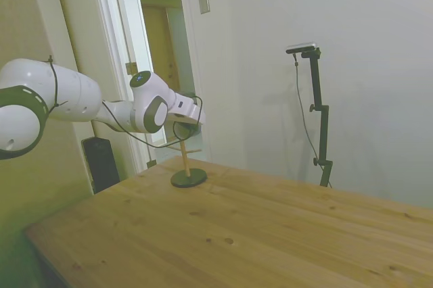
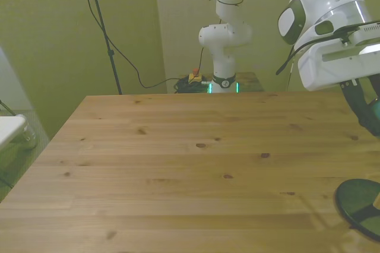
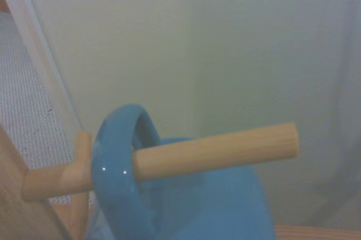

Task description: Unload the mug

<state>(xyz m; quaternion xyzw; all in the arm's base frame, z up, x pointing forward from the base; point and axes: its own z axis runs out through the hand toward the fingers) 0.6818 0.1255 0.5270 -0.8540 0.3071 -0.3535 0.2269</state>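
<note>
**Arm parked over the little stand at the far corner**

You've got the white arm [image 1: 74, 102] reaching in from the left, its wrist end sitting right above a small wooden stand [image 1: 187, 170] (thin upright post on a dark round base). The stand sits on the wooden table [image 1: 270, 234] near its far corner. You can't really make out the fingers from here, the wrist hides them.
</note>
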